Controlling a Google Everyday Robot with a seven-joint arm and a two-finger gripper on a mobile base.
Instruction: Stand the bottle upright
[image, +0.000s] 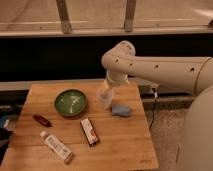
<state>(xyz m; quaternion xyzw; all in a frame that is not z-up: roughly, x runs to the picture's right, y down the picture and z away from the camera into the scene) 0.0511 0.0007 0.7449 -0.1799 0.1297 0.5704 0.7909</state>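
Note:
The bottle (56, 146) lies on its side near the front left corner of the wooden table (120, 145). It is slim and white with a pale label, and its cap points to the back left. My gripper (105, 98) hangs fingers-down over the back middle of the table, just right of the green bowl. It is open and holds nothing. The bottle is well to the front left of it, a bowl's width or more away.
A green bowl (70, 102) stands at the back left. A small dark red oblong object (42, 120) lies just behind the bottle's cap. A flat black-and-red box (89, 131) lies mid-table. A blue object (121, 109) rests just right of the gripper. A dark wall runs behind the table.

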